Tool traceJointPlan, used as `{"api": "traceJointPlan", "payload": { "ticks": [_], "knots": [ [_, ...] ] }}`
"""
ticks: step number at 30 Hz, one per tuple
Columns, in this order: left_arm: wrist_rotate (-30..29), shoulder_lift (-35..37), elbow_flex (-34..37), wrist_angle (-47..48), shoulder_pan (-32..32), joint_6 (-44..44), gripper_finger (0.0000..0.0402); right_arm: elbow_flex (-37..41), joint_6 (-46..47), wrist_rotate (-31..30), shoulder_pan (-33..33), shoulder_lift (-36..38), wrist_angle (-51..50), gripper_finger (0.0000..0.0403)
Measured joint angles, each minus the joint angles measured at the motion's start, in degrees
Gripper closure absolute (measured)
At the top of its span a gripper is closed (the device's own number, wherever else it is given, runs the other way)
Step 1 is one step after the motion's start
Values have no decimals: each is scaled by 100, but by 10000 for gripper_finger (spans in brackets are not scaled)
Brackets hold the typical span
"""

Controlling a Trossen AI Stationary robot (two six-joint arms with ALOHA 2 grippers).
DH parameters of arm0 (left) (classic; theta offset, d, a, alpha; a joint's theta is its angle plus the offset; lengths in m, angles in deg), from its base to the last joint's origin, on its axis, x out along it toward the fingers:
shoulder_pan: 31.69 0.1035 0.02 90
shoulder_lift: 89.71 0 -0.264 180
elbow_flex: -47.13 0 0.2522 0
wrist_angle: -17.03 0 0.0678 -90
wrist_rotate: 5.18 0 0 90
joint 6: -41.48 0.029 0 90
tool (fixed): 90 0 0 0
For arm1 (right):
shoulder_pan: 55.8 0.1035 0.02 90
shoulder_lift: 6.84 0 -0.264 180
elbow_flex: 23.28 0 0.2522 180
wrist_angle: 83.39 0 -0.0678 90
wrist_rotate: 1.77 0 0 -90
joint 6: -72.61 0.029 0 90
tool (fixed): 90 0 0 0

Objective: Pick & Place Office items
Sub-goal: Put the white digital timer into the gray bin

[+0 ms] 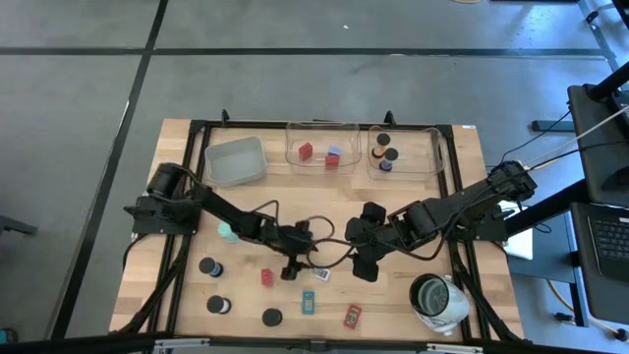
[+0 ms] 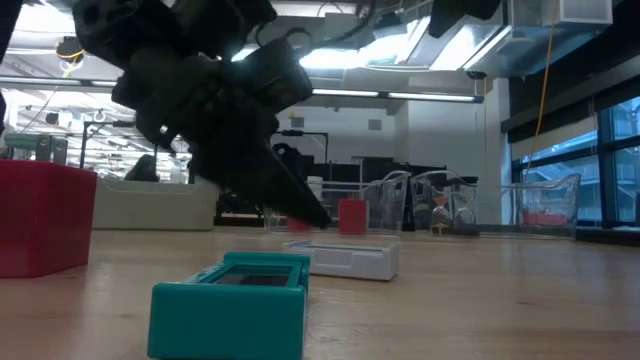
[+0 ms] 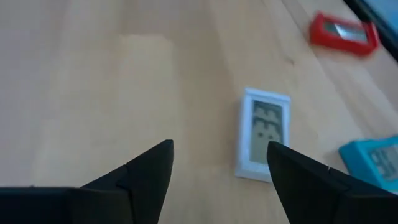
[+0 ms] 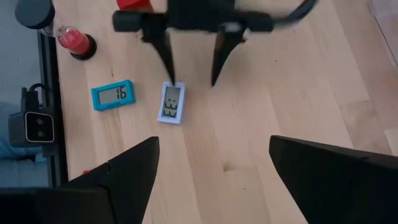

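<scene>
Flat white rectangular display with grey screen, lying on the pale wood-grain table near its middle front, left gripper spread open just above it, empty, right gripper open nearby, empty

Teal rectangle display reads "16", white rectangle display digits unclear

LEFT ARM: I see it reaching toward centre, wrist pitched down | LEFT CLAW: fingers spread, nothing between them, low over the surface | RIGHT ARM: extended toward centre | RIGHT CLAW: fingers apart, empty, held higher.
</scene>
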Motion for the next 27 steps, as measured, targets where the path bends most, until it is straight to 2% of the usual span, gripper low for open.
{"api": "traceJointPlan", "payload": {
  "ticks": [7, 16, 27],
  "knots": [
    [120, -351, -480, 8, -106, 736, 132, 0, -2, 0, 0, 0, -44, 97],
    [161, -388, -506, 346, -115, 489, 134, 0, -109, -4, 0, 0, -58, 97],
    [191, -376, -474, 517, -146, 803, 133, 0, -144, -24, 0, 0, -58, 97]
  ]
}}
